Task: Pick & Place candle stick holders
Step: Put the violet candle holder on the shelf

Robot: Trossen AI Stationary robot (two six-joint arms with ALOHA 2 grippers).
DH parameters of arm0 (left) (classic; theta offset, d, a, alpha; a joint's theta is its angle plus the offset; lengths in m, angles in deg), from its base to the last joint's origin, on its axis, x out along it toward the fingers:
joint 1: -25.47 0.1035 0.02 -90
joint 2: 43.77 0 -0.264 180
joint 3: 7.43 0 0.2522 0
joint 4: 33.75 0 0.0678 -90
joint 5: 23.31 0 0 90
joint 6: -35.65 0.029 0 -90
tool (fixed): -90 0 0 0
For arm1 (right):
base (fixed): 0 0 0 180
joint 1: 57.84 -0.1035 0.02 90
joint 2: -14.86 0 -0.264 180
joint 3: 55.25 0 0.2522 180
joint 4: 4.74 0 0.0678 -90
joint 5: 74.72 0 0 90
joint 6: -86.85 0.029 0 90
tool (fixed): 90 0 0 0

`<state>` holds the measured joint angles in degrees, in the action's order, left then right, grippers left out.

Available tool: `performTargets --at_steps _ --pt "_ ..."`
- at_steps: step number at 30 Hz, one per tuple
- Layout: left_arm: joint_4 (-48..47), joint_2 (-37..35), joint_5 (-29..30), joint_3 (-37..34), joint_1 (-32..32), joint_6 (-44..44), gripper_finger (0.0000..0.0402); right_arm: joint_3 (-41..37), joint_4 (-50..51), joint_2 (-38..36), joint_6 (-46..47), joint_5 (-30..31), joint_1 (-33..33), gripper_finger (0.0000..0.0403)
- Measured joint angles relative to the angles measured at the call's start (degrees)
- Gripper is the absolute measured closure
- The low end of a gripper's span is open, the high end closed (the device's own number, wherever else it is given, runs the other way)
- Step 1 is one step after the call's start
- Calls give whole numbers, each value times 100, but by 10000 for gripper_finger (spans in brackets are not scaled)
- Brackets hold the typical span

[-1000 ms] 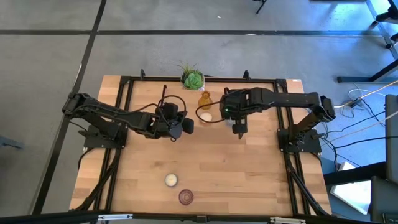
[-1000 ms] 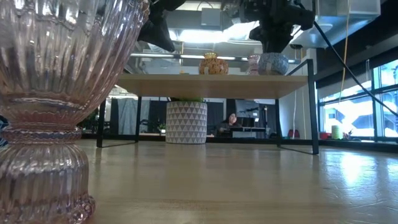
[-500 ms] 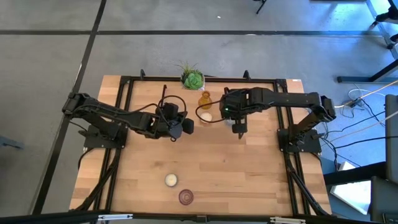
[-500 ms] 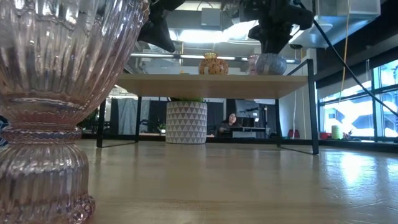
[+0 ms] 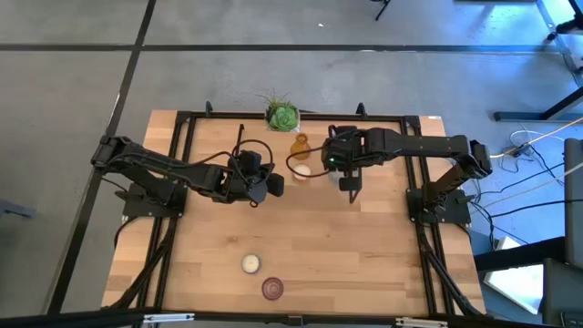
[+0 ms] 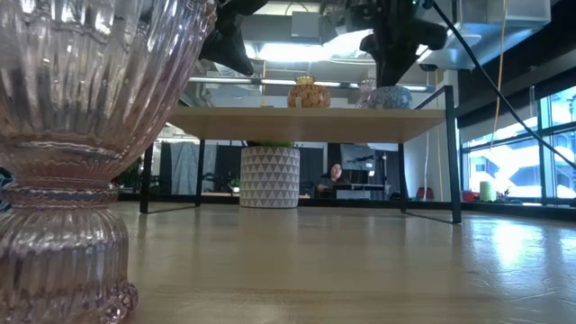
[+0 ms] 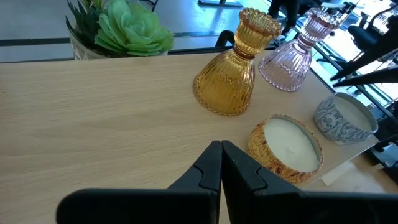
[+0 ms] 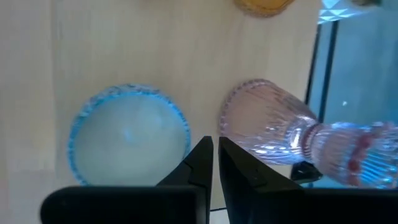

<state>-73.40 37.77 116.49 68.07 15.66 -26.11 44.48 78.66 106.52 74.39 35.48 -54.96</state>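
While both arms hang over the far half of the surface [image 5: 346,246], the pieces lie as follows, placed against the plant [image 5: 282,116].

Plant: green, spiky, in a patterned pot at the far edge of the surface.
Amber holder [image 7: 233,74]: upright, just in front of the plant.
Pink holder [image 7: 297,53]: upright, close beside the amber one, on its side away from the plant.
Candle with tan rim [image 7: 286,149]: near the amber holder's base, on the side away from the plant.
Blue-grey patterned candle [image 7: 345,118]: just beside the pink holder; the right wrist view shows its white top [image 8: 127,140] apart from the pink holder's ribbed base.
Right gripper [image 5: 351,182]: hovers above the blue-grey candle and pink holder; fingers together, nothing between them.
Left gripper [image 5: 271,185]: well in front of the plant, pointing toward the cluster; fingers together, empty.
Near pieces: a cream candle [image 5: 250,264] and a second pink holder [image 5: 272,289], well apart from the plant at the near edge.
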Motion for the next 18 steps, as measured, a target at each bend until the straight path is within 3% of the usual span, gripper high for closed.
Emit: performTargets --at_steps 10,15,18 --pt "-2 0 0 0 0 2 399 138 -146 1 111 60 -27 372" --pt "-2 0 -118 0 0 154 399 958 -167 0 81 23 -129 372" --pt "2 -7 -452 0 0 408 399 1646 -174 -4 -16 -461 -170 372"
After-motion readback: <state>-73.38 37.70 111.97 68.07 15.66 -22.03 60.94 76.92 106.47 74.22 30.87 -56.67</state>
